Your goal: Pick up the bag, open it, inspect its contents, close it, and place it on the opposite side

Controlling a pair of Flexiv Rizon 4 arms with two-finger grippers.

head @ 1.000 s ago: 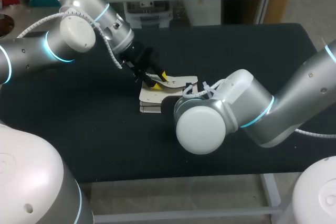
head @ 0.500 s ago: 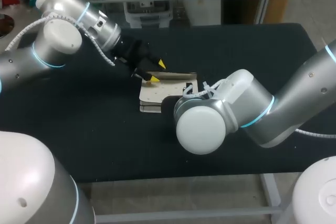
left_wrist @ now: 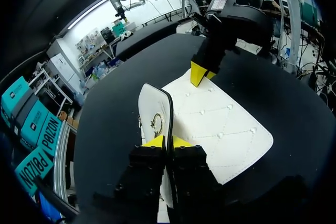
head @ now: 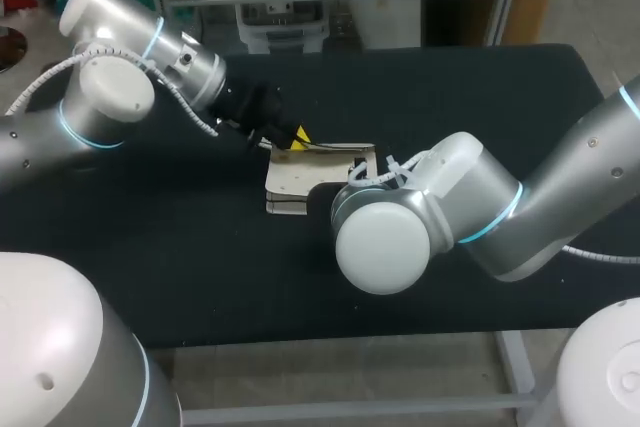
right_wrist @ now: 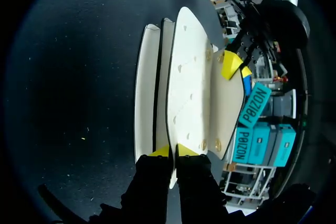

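Left gripper (head: pixel 298 139) is clamped tight on the flap (left_wrist: pixel 154 109) of the white quilted bag (head: pixel 293 185). From the left wrist view you can see both yellow tips (left_wrist: pixel 156 141) squeezed together with the flap's dark edge between them. The flap is lifted off the bag's body and stands nearly on edge. There's a little gold ring clasp (left_wrist: pixel 156 123) on its outer face, just ahead of the fingers.

The bag itself sits flat-ish on the black table (head: pixel 450 97), about in the middle, between the two arms. The quilted face is up and you can see the stitched diamond pattern with little studs.

Right gripper (right_wrist: pixel 173 151) is closed too, pinching the edge of the bag at the end across from the left one. Its own wrist view shows the bag edge-on as a few stacked white layers, with one of them caught between the yellow tips. A couple of gold studs (right_wrist: pixel 210 143) sit right beside those fingers on the flap's underside.

From overhead, the right arm (head: pixel 470 212) comes in from the right. Its big white joint covers that end of the bag, so the right fingers don't show from up there. The left arm (head: pixel 110 107) comes in from the left and angles down to the flap.
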